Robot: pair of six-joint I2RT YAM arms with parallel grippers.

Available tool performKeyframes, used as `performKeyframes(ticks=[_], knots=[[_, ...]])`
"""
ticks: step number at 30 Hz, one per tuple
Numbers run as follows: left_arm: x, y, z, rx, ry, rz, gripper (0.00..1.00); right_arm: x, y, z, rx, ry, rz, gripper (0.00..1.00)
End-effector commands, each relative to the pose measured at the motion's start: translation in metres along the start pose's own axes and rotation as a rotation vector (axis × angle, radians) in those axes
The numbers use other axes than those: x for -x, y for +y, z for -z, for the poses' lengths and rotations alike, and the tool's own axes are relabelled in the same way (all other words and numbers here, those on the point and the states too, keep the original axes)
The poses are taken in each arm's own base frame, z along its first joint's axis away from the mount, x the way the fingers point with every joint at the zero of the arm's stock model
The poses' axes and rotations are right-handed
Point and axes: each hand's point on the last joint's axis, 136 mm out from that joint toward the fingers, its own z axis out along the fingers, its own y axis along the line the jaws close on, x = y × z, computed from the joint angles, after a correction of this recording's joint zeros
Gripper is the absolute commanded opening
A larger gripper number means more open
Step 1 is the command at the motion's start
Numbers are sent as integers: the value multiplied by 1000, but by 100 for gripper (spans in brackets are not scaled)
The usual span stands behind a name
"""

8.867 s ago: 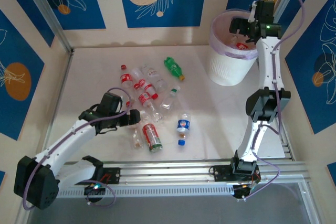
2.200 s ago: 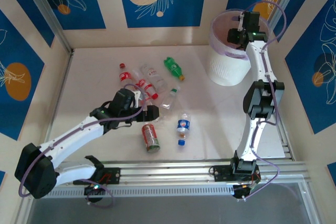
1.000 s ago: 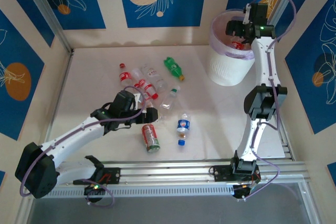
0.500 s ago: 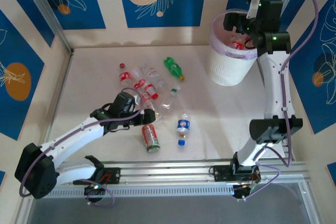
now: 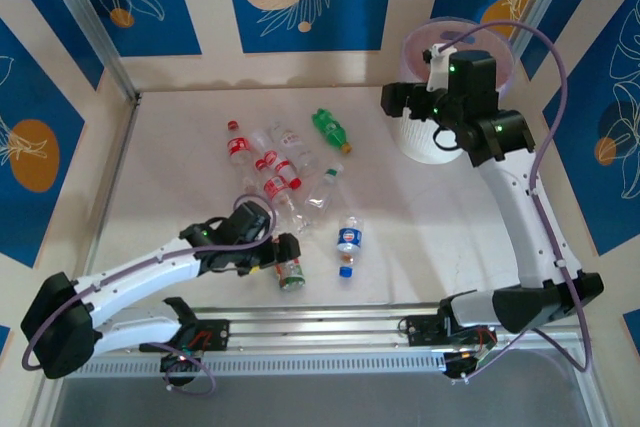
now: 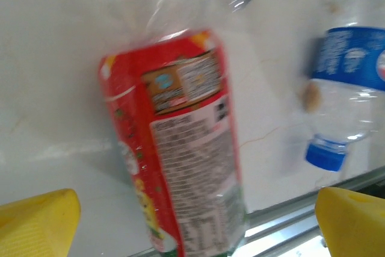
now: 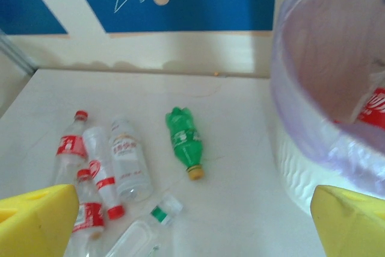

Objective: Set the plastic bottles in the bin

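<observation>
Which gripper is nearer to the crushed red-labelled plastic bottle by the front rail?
Left. The left gripper is directly above the crushed red-labelled plastic bottle, open fingers on either side; the right gripper is away beside the white round bin.

The tall white bin (image 5: 432,145), lined with a translucent purplish rim, stands upright at the far right of the surface (image 5: 180,177). A red-labelled bottle (image 7: 376,108) lies inside it. The rest lie on their sides. A green bottle (image 5: 331,130) is nearest the bin, with red-capped clear bottles (image 5: 272,179) clustered to its left. A blue-labelled bottle (image 5: 348,238) lies nearer the front, just beside a red-wrapped bottle (image 5: 291,272).
</observation>
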Motion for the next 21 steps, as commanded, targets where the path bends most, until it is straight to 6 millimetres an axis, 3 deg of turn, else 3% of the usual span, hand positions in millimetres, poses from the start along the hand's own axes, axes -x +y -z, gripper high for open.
performKeyframes(ticks=[1, 13, 21], knots=[[-6, 5, -9, -12, 2, 88, 100, -10, 9, 6, 47, -6, -51, 99], [-22, 1, -43, 9, 103, 88, 100, -65, 1, 2, 28, 70, -124, 99], [-25, 12, -46, 28, 101, 124, 88, -68, 14, 18, 154, 29, -185, 99]])
